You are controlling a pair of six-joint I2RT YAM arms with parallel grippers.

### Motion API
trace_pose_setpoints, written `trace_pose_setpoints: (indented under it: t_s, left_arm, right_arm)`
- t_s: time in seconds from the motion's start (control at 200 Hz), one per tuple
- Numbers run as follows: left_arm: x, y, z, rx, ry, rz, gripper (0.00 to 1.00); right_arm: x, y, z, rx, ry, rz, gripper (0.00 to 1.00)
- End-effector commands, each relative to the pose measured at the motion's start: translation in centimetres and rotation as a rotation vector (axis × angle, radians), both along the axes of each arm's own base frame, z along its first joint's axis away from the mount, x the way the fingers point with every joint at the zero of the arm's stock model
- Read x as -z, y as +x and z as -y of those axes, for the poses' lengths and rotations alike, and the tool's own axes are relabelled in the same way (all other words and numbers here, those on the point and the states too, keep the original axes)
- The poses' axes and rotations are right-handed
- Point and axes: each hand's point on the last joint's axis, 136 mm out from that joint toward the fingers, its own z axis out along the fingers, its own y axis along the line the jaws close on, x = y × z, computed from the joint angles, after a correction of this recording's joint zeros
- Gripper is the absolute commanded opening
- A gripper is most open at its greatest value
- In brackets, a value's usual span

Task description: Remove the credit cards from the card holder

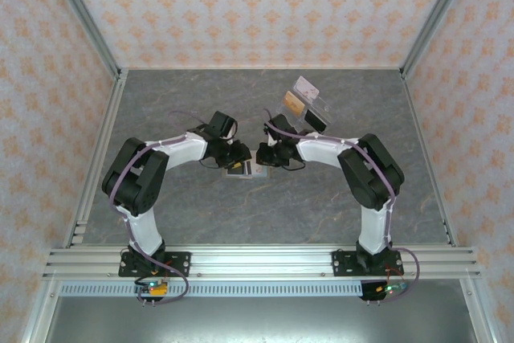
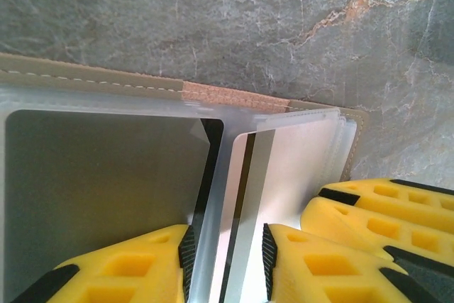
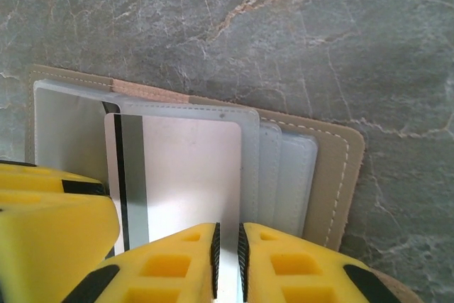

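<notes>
Left gripper [image 2: 227,264]: I'm straddling a clear sleeve [image 2: 213,232] of the card holder [image 2: 92,79], jaws narrowly apart.
Right gripper [image 3: 227,253]: I'm over the whitish card [image 3: 188,175] at its right edge, jaws slightly apart.

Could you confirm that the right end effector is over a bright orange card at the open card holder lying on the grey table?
Not quite: the card that the right end effector is over is whitish with a dark stripe, not bright orange, as the right wrist view shows. The card holder does lie open on the grey table.
</notes>
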Motion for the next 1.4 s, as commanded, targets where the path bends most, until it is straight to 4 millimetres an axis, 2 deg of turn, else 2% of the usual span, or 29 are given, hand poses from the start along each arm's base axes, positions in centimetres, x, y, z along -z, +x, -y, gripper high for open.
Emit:
trace_pose_setpoints:
  t_s: [0.0, 0.195, 0.415, 0.961, 1.176, 1.391]
  left_arm:
    - [1.0, -0.4, -0.3, -0.007, -0.029, -0.030, 0.34]
    - [0.6, 0.0, 0.0, -0.004, -0.071, -0.013, 0.32]
    - [-1.2, 0.8, 1.2, -0.014, -0.194, 0.044, 0.28]
    - [-3.3, 0.8, 0.7, -0.016, -0.257, 0.107, 0.21]
    - [-3.1, 0.7, 0.4, -0.016, -0.245, 0.103, 0.15]
    - [-2.5, 0.6, -0.1, -0.016, -0.209, 0.095, 0.04]
  right_arm:
    - [2.1, -1.0, 0.7, 0.004, -0.055, -0.077, 0.18]
    - [2.4, -1.1, 0.7, 0.003, -0.059, -0.088, 0.18]
    - [3.1, -1.1, 1.2, 0.014, -0.092, -0.111, 0.18]
    - [4.3, -1.0, 2.5, 0.039, -0.179, -0.131, 0.17]
    - [4.3, -1.0, 2.6, 0.041, -0.181, -0.132, 0.17]
    - [4.4, -0.9, 2.7, 0.043, -0.187, -0.130, 0.17]
